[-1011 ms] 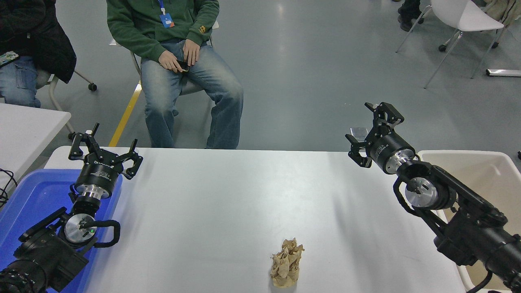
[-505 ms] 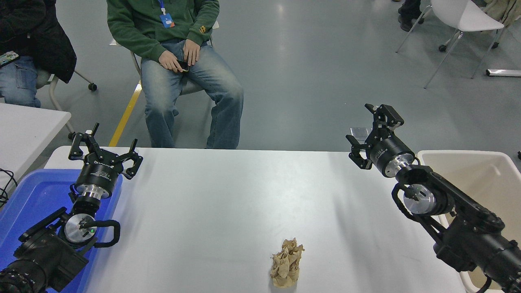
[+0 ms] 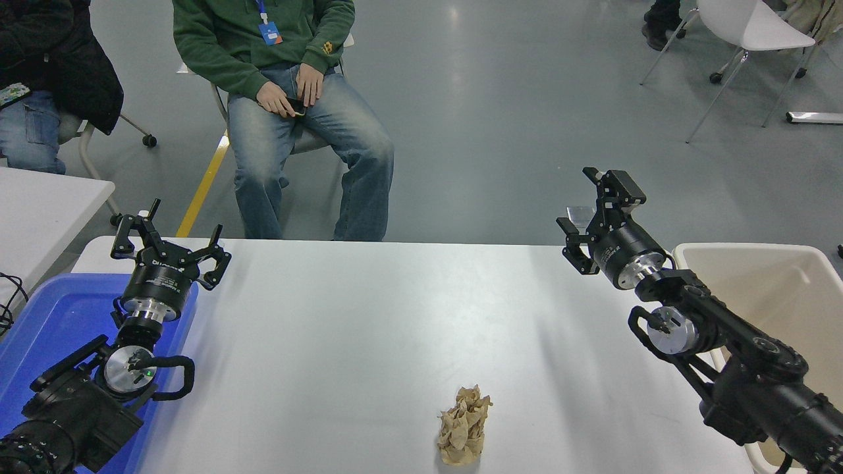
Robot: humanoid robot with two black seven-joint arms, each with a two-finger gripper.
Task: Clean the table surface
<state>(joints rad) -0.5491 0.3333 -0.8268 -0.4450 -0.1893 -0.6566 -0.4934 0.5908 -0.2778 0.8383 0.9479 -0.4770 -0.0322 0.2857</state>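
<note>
With the right claw [image 3: 588,214] spread wide and empty at the frame's right, the crumpled brown paper [image 3: 465,426] low on the white bench [image 3: 369,316] might skid away if pinched off-centre.

A crumpled tan paper wad [image 3: 465,426] lies on the large white rectangular tabletop [image 3: 369,316], near its front edge and a little right of its middle. A shallow blue plastic tray [image 3: 46,322] sits on the tabletop's left end, with the left gripper [image 3: 170,245] above the tray's far right corner. A beige rectangular bin [image 3: 777,283] stands just beside the tabletop's right end. The right gripper [image 3: 589,214] hangs over the tabletop's far right corner, left of the bin. Behind the tabletop's far edge, left of centre, a person in a green sweatshirt [image 3: 263,39] sits on a chair. A smaller white table [image 3: 39,204] stands beyond the tabletop's left end.
</note>
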